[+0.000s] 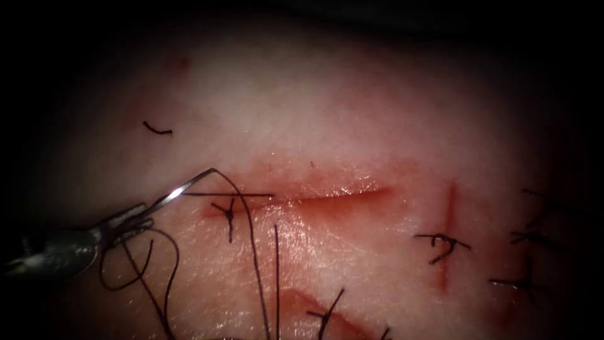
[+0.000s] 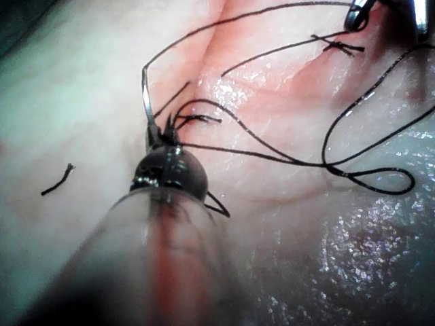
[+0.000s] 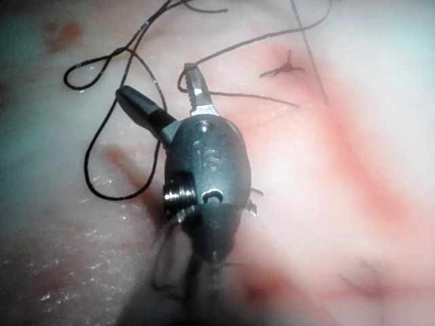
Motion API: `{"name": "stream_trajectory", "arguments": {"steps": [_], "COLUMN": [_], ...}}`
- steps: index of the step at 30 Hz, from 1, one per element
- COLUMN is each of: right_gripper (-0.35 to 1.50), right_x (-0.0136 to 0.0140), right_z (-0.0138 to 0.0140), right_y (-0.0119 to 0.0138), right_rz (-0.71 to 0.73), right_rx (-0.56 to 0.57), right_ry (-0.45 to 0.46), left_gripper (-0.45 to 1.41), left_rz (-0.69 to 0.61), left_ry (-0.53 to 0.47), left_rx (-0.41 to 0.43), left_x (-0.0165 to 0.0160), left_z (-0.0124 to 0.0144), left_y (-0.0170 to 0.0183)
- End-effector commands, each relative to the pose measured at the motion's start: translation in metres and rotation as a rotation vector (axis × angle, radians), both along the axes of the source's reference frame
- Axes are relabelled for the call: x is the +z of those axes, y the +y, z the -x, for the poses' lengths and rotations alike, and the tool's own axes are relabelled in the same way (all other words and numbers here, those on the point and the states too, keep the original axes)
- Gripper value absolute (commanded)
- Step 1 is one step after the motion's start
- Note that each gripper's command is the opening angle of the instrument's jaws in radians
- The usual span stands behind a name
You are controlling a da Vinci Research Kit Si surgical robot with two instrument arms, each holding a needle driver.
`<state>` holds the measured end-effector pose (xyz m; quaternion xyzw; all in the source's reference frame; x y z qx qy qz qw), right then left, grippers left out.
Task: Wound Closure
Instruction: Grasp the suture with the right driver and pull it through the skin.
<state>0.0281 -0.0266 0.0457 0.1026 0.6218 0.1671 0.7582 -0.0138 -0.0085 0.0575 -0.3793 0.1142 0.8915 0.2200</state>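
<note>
My left tool [image 1: 129, 219], a small grey steel needle driver, comes in low from the left, its jaws closed on the thin curved silver needle [image 1: 182, 189] near its point end. The needle lies clear of the pale pink pork tissue [image 1: 352, 113], its arc rising toward the left end of the long red cut [image 1: 340, 198]. Dark black thread [image 1: 251, 252] leaves the needle's far end, drops toward the near edge and coils in loose loops around my left jaws. My right tool [image 3: 163, 92], the other steel driver, has its two jaws spread apart and grips nothing, with thread loops lying beside it. A short cut end of thread [image 1: 157, 130] rests well apart on the left of the tissue
</note>
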Motion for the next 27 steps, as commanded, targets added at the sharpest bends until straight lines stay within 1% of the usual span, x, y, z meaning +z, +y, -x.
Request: {"name": "stream_trajectory", "arguments": {"steps": [1,2,3,4,5,6,10,11,13,17,19,20,21,22,23,24,25,27], "right_gripper": [1.48,1.48,1.48,1.48,1.48,1.48,1.48,1.48,1.48,1.48,1.48,1.48,1.48,1.48,1.48,1.48,1.48,1.46], "right_x": [0.0014,0.0021,0.0021,0.0027,0.0027,0.0034,0.0042,0.0046,0.0049,0.0054,0.0062,0.007,0.007,0.0077,0.008,0.0083,0.0085,0.0087], "right_z": [0.0001,0.0014,0.0014,0.0022,0.0022,0.003,0.004,0.0045,0.0052,0.0064,0.0066,0.0065,0.0065,0.0063,0.0062,0.0061,0.006,0.0058], "right_y": [0.001,0.0026,0.0026,0.0036,0.0036,0.0047,0.0061,0.0068,0.0075,0.0087,0.0093,0.0095,0.0095,0.0094,0.0092,0.009,0.0089,0.0087], "right_rz": [0.012,0.024,0.024,0.023,0.023,0.048,0.06,0.073,0.085,0.077,0.086,0.089,0.089,0.094,0.097,0.101,0.103,0.104], "right_rx": [0.007,0.009,0.009,0.012,0.012,0.029,0.051,0.057,0.062,0.071,0.075,0.074,0.074,0.074,0.075,0.075,0.072,0.066], "right_ry": [0.009,0.042,0.042,0.039,0.039,0.022,0.015,0.012,0.002,-0.005,-0.014,-0.022,-0.022,-0.024,-0.025,-0.025,-0.028,-0.034], "left_gripper": [-0.45,-0.45,-0.45,-0.45,-0.45,-0.45,-0.45,-0.45,-0.45,-0.45,-0.45,-0.45,-0.45,-0.45,-0.45,-0.45,-0.45,-0.45], "left_rz": [0.002,0.001,0.001,0.001,0.001,0.001,0.0,-0.005,-0.011,-0.008,-0.015,-0.047,-0.047,-0.085,-0.11,-0.133,-0.157,-0.23], "left_ry": [-0.003,-0.006,-0.006,-0.009,-0.009,-0.012,-0.015,-0.01,0.006,-0.003,-0.013,-0.103,-0.103,-0.235,-0.328,-0.38,-0.407,-0.39], "left_rx": [0.001,0.006,0.006,0.011,0.011,0.016,0.026,0.032,0.049,0.077,0.078,0.102,0.102,0.157,0.204,0.24,0.287,0.378], "left_x": [0.0007,0.0011,0.0011,0.0015,0.0015,0.0018,0.0026,0.0032,0.0038,0.0048,0.0051,0.0053,0.0053,0.0052,0.0049,0.0047,0.0044,0.0037], "left_z": [0.0006,0.0,0.0,-0.0006,-0.0006,-0.0012,-0.0021,-0.003,-0.0038,-0.0061,-0.0071,-0.0081,-0.0081,-0.0085,-0.0086,-0.0085,-0.0084,-0.0078], "left_y": [0.0003,0.0006,0.0006,0.0009,0.0009,0.0011,0.0016,0.0018,0.002,0.0027,0.0029,0.003,0.003,0.0026,0.0022,0.0019,0.0016,0.0012]}}
